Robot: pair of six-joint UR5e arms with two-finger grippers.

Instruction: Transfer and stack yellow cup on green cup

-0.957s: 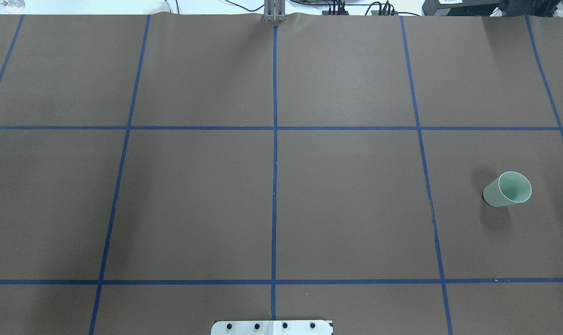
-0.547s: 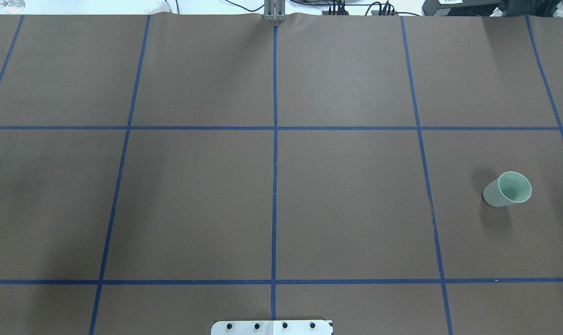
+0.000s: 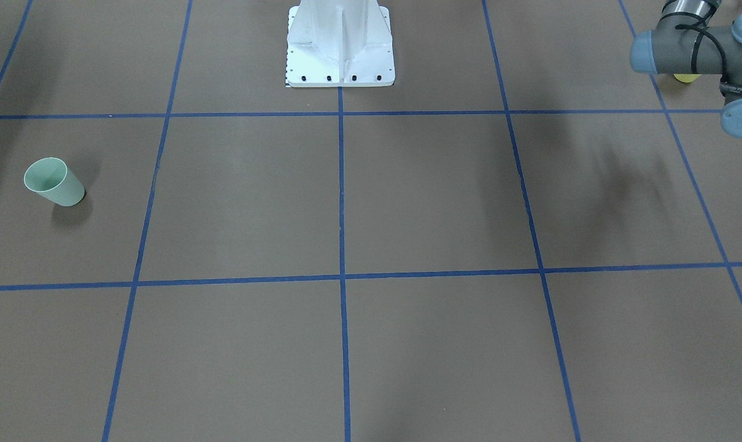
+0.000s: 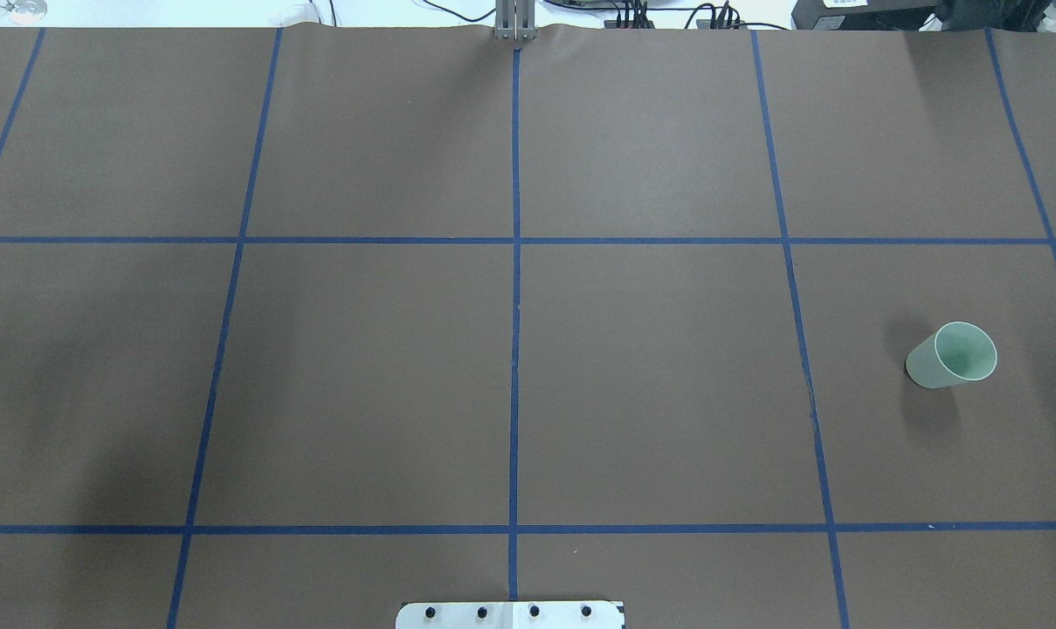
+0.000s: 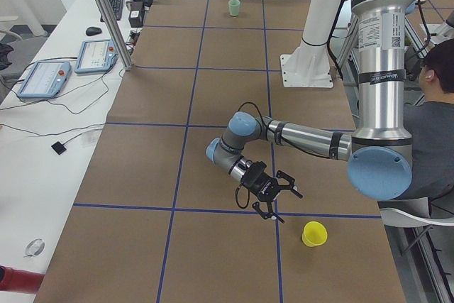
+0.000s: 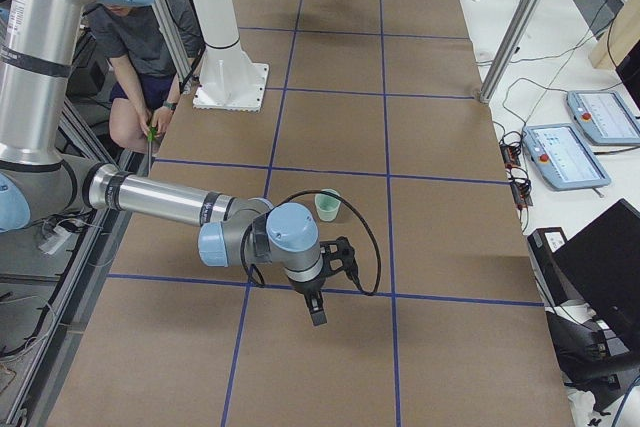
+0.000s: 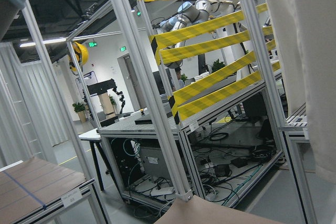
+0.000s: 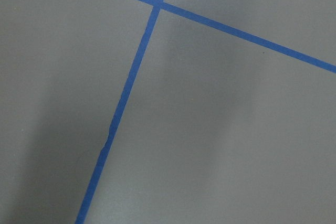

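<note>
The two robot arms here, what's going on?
Neither cup is held. The small bright yellow plastic cup stands upright near the left end of the table, the left gripper close by but apart from it. The small pale mint-green plastic cup stands near the right end, the right gripper nearby, also apart.

A flat grey-brown table covering (image 8: pixel 236 129) fills the frame. One strip of blue tape (image 8: pixel 247 36) slants from the upper left down to the right edge. A second blue strip (image 8: pixel 123 98) crosses it near the top and runs to the bottom left, with a slight kink (image 8: pixel 107 136) low down. Soft shadow (image 8: pixel 37 145) darkens the left side.
</note>
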